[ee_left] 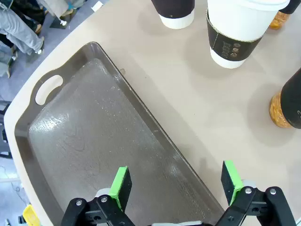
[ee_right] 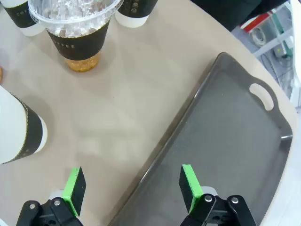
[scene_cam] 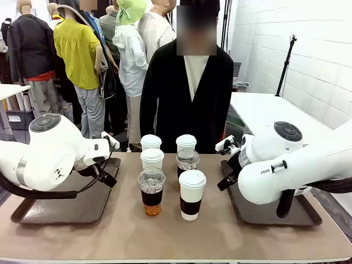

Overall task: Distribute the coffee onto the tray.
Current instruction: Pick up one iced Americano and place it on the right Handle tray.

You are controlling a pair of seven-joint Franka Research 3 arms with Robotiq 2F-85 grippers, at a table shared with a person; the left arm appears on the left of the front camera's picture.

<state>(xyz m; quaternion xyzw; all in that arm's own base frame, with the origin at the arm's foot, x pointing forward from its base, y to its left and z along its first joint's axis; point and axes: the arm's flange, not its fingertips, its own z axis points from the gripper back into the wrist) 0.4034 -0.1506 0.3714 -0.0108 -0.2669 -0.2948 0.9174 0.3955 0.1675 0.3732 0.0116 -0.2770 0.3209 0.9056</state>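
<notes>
**Clerk:** Entry one, your tools?

**Robot:** Left gripper (ee_left: 176,175): jaws spread, nothing between the green pads, hanging over the inner rim of the left tray (scene_cam: 66,212). Right gripper (ee_right: 132,182): likewise spread and empty, over the inner rim of the right tray (scene_cam: 264,215).

**Clerk:** Entry two, the coffee (scene_cam: 186,144)?

**Robot:** Six cups, none on either tray. All stood bunched mid-table (scene_cam: 110,242), between the trays, with the person (scene_cam: 187,93) at the far side.
- Four white paper cups (scene_cam: 192,193): white lids, dark brown sleeves. Two stood far, one at middle left and one near right.
- Two clear cups (scene_cam: 151,190): domed lids, dark bands, amber drink showing at the base. One stood near left, one at middle right.

**Clerk:** Entry three, handling?

**Robot:** My judgement only. I should take the near cups first, the clear one with my left and the white one with my right. The jaws should close on the sleeve, below the lid, and lightly, since paper and thin plastic dent. The neighbours stood close, so the lift should go straight up. Each cup should stay upright and go down at the tray's far end, leaving room for the rest.
</notes>
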